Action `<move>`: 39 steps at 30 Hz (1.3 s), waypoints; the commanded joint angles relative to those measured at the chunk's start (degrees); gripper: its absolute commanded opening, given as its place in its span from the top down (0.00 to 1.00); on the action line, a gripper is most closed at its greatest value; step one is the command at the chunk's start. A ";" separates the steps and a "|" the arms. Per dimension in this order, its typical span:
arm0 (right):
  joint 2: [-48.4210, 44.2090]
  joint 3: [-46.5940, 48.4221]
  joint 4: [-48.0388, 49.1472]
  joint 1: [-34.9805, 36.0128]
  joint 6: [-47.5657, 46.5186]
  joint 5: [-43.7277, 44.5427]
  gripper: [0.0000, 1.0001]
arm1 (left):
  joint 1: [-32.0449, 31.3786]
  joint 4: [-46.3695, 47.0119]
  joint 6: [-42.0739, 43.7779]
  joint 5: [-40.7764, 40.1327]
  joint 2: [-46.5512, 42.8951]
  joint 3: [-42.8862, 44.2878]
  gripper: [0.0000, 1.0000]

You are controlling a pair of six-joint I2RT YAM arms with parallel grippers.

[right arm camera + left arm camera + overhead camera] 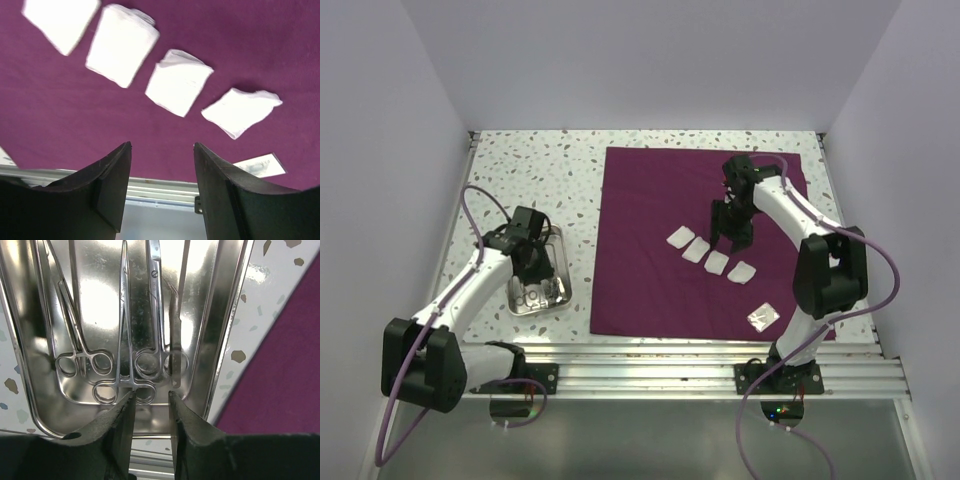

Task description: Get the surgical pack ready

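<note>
The maroon cloth (650,210) lies spread flat on the table, also in the right wrist view (75,110). Several white gauze squares (717,262) lie on it in a diagonal row (177,82). My right gripper (732,236) hovers over that row, open and empty (162,146). The small steel tray (558,292) sits left of the cloth and holds three scissor-like instruments (125,382) and a flat steel tool (176,340). My left gripper (528,262) is over the tray, open and empty (151,395), its tips just short of the ring handles.
A small clear-and-white packet (762,317) lies on the cloth's near right corner, also in the right wrist view (260,165). A metal rail (700,355) runs along the near table edge. White walls enclose the speckled tabletop (540,170) on three sides.
</note>
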 commanded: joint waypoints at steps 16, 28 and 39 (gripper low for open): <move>-3.78 -8.05 0.96 -10.14 1.36 2.83 0.51 | -0.29 11.82 7.38 27.15 1.08 7.42 0.48; -9.40 -21.32 8.16 -13.58 5.49 -3.60 0.51 | -6.89 13.17 8.51 30.60 7.67 12.07 0.49; -9.14 -26.17 15.55 -13.75 9.62 -4.39 0.48 | -6.98 10.89 10.19 30.69 9.52 13.83 0.49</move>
